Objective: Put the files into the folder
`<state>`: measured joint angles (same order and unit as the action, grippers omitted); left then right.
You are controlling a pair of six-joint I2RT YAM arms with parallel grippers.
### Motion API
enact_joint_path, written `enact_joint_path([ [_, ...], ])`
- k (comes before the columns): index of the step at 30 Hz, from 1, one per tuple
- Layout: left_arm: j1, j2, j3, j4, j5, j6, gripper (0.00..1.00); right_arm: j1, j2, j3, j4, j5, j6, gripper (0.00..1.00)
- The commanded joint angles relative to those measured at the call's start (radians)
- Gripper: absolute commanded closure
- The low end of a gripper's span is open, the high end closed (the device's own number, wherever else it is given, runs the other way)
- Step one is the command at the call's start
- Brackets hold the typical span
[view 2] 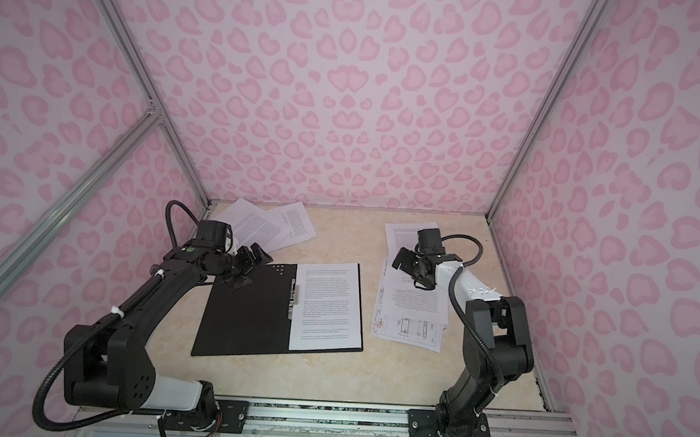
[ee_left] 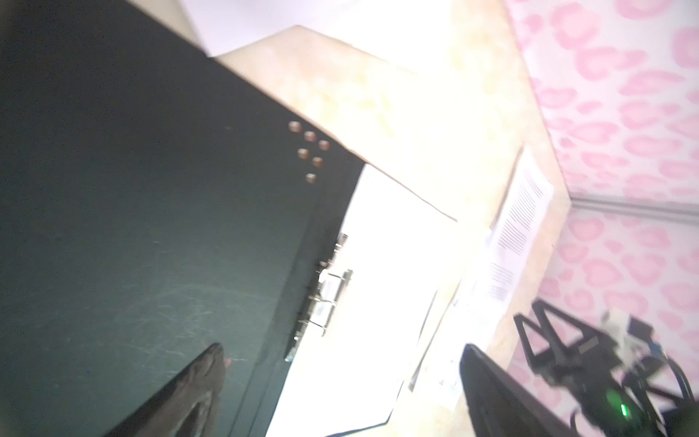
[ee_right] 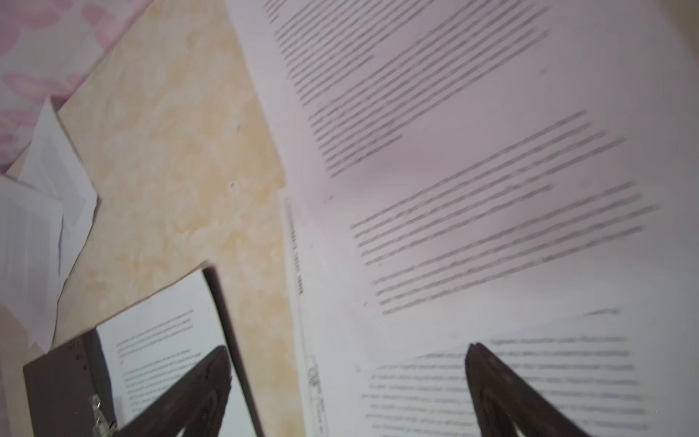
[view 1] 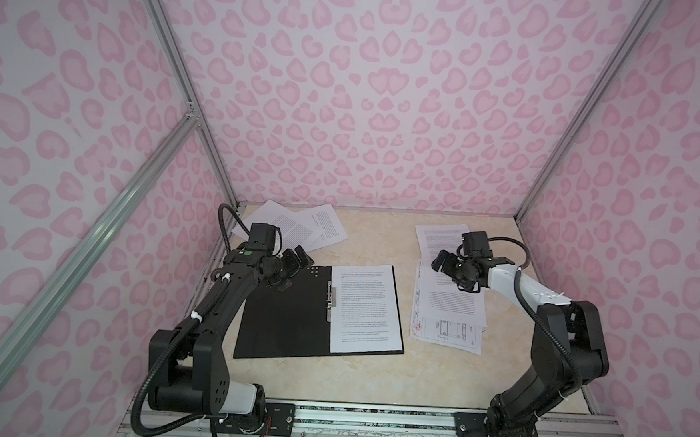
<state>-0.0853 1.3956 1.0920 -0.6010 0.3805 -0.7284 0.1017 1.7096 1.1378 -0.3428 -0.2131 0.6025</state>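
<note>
Right now both arms are reaching forward, elbows bent. The left gripper is hovering, jaws spread and empty, over the folder's far corner mid-table. The right gripper, likewise spread, is hanging above the files beside it.

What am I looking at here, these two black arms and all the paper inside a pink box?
Two robot arms, the left arm and the right arm, stand at the near edge of a table. Two pictures look down from overhead; two come from cameras on the wrists. The left gripper and the right gripper are open, holding nothing. An open black folder holds one printed sheet. More loose sheets lie at the far left; a pile lies below the right gripper.
</note>
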Motion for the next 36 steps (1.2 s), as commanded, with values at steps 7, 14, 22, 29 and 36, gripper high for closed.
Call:
enact_joint_path([
  [7, -0.413, 0.156, 0.204, 0.128, 0.047, 0.067, 0.03, -0.216, 0.191, 0.109, 0.056, -0.1, -0.123, 0.03],
  [14, -0.542, 0.518, 0.556, 0.16, 0.123, 0.053, 0.02, -0.194, 0.253, 0.135, 0.032, -0.149, -0.151, 0.05],
  [22, -0.567, 0.811, 0.829, 0.224, 0.173, -0.001, 0.02, -0.137, 0.2, -0.012, 0.027, -0.194, -0.159, 0.05],
  [29, -0.582, 0.96, 0.947, 0.231, 0.217, -0.039, 0.02, -0.095, 0.059, -0.207, 0.063, -0.21, -0.095, 0.05],
  [36, -0.599, 1.031, 0.97, 0.253, 0.239, -0.057, 0.02, -0.171, 0.024, -0.143, 0.118, -0.267, -0.043, 0.04],
])
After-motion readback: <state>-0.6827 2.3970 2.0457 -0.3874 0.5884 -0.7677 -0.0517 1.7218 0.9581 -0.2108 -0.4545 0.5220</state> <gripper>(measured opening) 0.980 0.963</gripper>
